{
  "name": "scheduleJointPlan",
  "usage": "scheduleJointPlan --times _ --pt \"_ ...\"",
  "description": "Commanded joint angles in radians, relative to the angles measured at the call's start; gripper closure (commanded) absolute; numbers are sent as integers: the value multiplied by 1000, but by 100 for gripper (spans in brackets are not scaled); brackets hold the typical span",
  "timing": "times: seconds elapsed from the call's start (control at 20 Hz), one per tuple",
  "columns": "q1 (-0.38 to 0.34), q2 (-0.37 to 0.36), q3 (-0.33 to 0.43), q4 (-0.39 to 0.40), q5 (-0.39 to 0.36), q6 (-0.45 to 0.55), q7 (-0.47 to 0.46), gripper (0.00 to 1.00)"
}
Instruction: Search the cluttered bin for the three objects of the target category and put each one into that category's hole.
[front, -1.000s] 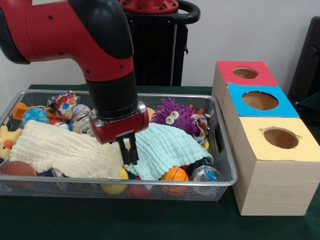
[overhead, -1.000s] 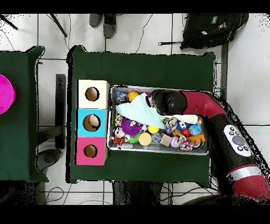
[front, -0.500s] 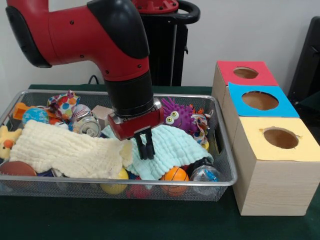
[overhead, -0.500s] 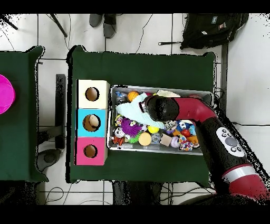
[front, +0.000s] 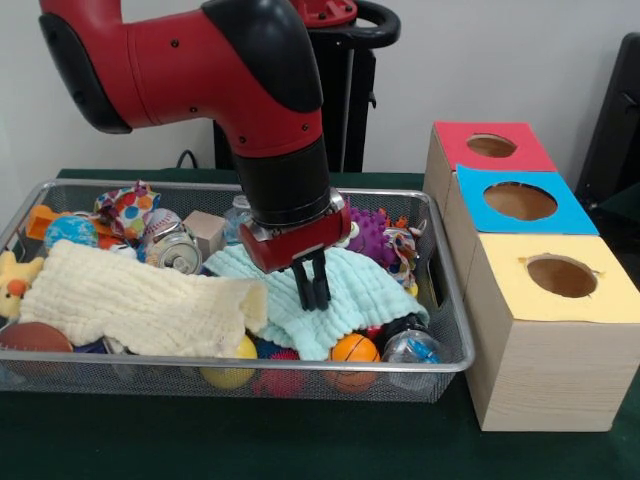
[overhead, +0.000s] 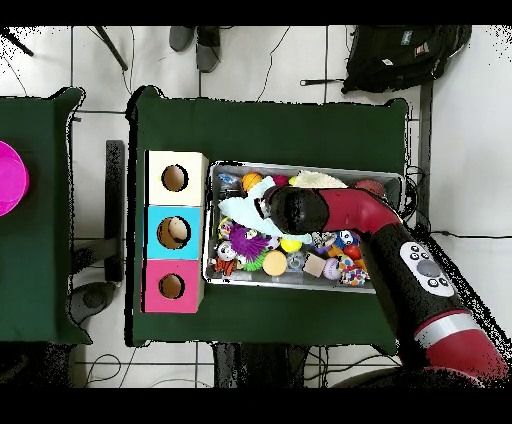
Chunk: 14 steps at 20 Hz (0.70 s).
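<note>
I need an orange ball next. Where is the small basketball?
In the front view, the basketball sits at the bin's near edge, right of middle, just below the teal cloth and left of a clear ball.

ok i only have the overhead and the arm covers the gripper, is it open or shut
observer: shut. In the front view the gripper has its fingers pressed together.
operator: touching anything
observer: its tips are down on the pale green cloth; I cannot tell whether it pinches any fabric.
operator: anything under the cream cloth
observer: a yellow ball peeks out below the cream cloth, against the bin at its front wall.
</note>
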Motion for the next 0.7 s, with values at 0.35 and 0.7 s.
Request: scheduleJointPlan --times 0.35,0.7 --pt "-4 -56 -35 45 78 25 135 100" --pt "-18 -101 -33 14 107 93 73 100"
